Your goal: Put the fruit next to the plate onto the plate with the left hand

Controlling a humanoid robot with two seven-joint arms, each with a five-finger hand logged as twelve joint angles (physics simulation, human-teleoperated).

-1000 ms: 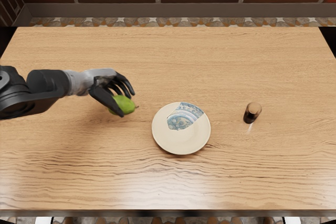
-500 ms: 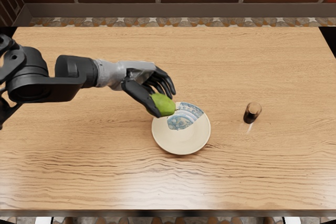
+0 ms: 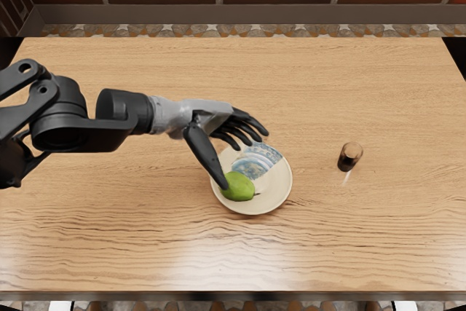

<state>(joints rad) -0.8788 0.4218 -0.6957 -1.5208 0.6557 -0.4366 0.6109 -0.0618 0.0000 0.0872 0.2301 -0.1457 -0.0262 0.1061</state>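
A green pear-like fruit (image 3: 239, 186) lies on the left part of the cream plate (image 3: 273, 191) with a blue pattern. My left hand (image 3: 231, 143) hovers over the plate's upper left, fingers spread and holding nothing. Its thumb (image 3: 207, 156) points down beside the fruit, close to it or just touching. The left arm reaches in from the picture's left edge. The right arm is out of view.
A small dark cylinder (image 3: 349, 156) stands upright to the right of the plate. The wooden table (image 3: 233, 253) ends at a brick wall at the back.
The left hand carried the fruit to the right from the table to above the plate, then spread its fingers. The fruit now rests on the plate.
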